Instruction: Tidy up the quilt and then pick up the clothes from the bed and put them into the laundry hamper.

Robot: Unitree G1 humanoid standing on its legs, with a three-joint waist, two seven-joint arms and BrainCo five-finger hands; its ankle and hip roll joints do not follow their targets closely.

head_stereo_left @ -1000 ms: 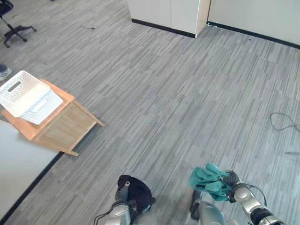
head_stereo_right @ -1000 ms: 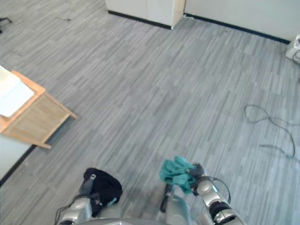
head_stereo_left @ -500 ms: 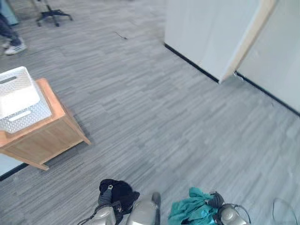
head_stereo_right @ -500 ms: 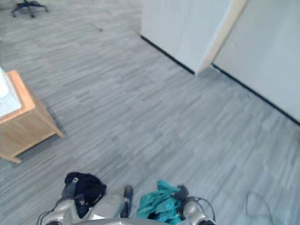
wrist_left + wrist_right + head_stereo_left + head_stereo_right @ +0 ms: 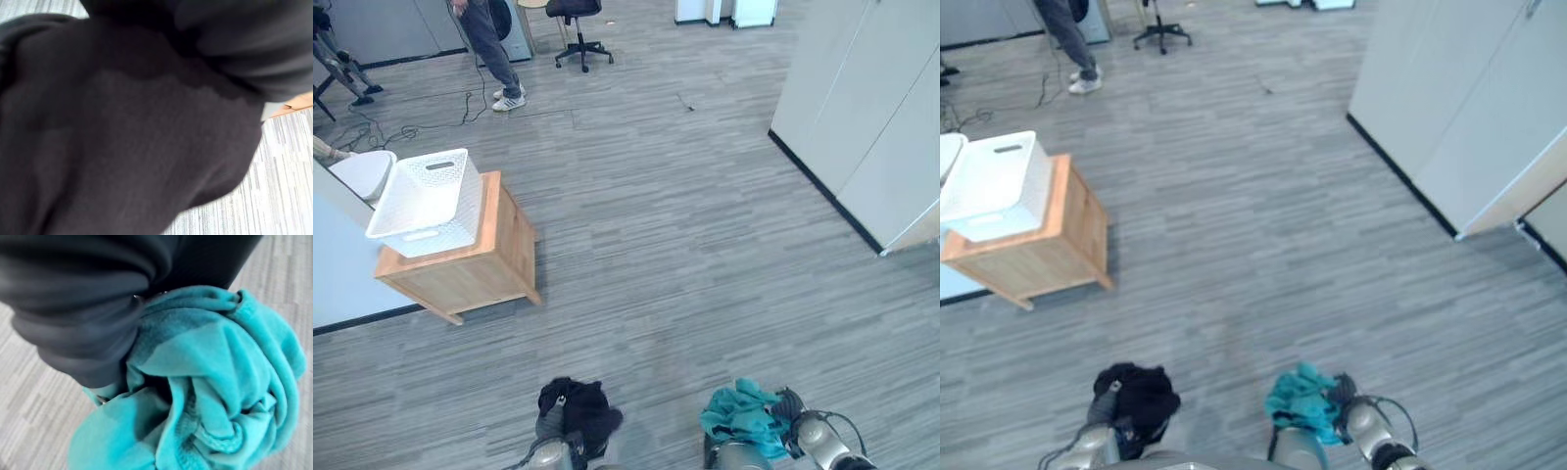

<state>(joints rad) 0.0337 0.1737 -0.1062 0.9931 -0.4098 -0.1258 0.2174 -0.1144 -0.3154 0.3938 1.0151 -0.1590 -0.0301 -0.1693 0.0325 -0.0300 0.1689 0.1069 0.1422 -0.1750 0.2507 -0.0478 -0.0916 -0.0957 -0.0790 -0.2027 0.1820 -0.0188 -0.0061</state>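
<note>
A bunched black garment (image 5: 582, 409) hangs above the floor in my left hand (image 5: 550, 428), low in the eye views; up close, the black garment (image 5: 122, 137) covers the fingers. My right hand (image 5: 792, 409) is shut on a crumpled teal garment (image 5: 739, 411), held low at the right. The teal garment (image 5: 220, 382) bulges out past the hand's dark cover (image 5: 98, 293). The white perforated laundry hamper (image 5: 426, 201) stands on a low wooden cabinet (image 5: 480, 264) at the left, well ahead of both hands.
A rounded white object lies beside the cabinet at the far left. A person (image 5: 494, 49) stands at the back left near an office chair (image 5: 576, 24) and floor cables (image 5: 372, 127). White cupboards (image 5: 871, 117) line the right side.
The whole picture has swung, so the camera has turned; the hamper and cabinet now sit farther right and more upright in view. Both hands still hold their garments low in front.
</note>
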